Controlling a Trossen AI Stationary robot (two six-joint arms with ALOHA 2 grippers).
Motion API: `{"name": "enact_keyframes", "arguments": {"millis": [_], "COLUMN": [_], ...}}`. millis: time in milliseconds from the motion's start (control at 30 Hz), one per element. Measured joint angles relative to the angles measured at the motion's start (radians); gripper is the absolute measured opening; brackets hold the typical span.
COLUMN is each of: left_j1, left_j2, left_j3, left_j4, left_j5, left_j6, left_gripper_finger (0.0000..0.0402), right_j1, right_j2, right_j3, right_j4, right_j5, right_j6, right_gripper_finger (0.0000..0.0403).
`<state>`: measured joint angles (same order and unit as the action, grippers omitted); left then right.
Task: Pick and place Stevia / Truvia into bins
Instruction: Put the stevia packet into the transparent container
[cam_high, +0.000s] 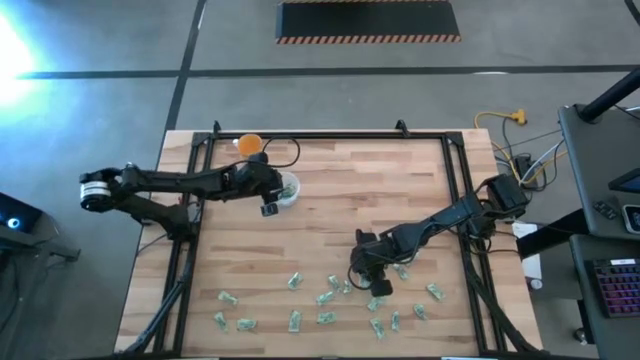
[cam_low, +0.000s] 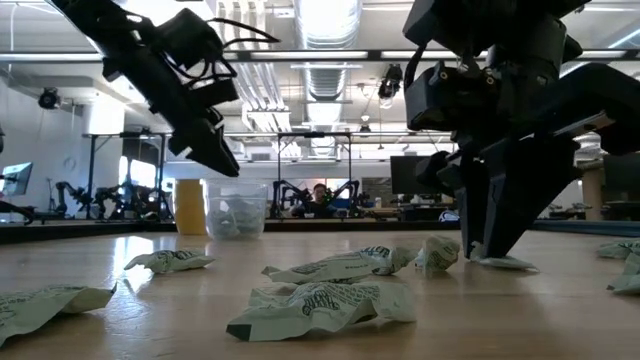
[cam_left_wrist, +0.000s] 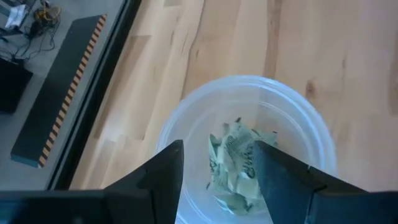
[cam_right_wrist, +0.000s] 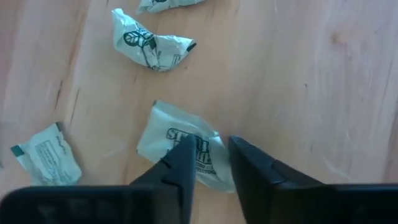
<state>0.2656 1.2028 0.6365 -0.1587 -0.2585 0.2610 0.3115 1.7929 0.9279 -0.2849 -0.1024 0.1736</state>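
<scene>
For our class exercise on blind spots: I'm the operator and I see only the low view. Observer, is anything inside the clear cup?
Observer: Yes. The left wrist view looks down into the cup, and several sachets lie crumpled at its bottom.
Operator: Is the left gripper carrying one?
Observer: No. The left gripper hangs open and empty right over the cup.
Operator: And the right gripper?
Observer: The right gripper is down on one sachet that lies on the table.
</scene>
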Motion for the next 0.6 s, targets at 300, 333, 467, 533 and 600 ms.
{"name": "enact_keyframes", "arguments": {"millis": [300,333,467,533,600], "left_j1": [-0.096,-0.113,-0.189,-0.232,-0.280], "left_j2": [-0.152,-0.169,-0.236,-0.262,-0.281], "left_j3": [-0.002,-0.002,-0.003,-0.003,-0.005], "left_j4": [-0.106,-0.117,-0.176,-0.211,-0.252], "left_j5": [0.001,0.000,0.002,0.003,0.004], "left_j6": [-0.098,-0.107,-0.158,-0.196,-0.232], "left_gripper_finger": [0.0176,0.0176,0.0176,0.0176,0.0176], "right_j1": [0.000,0.001,0.001,0.001,0.001], "right_j2": [0.000,-0.001,-0.014,-0.032,-0.051], "right_j3": [0.003,0.006,0.024,0.039,0.051], "right_j4": [0.014,0.013,0.002,-0.009,-0.028], "right_j5": [0.011,0.020,0.052,0.089,0.141], "right_j6": [-0.045,-0.054,-0.099,-0.123,-0.148], "right_gripper_finger": [0.0010,0.0010,0.0009,0.0009,0.0009]}}
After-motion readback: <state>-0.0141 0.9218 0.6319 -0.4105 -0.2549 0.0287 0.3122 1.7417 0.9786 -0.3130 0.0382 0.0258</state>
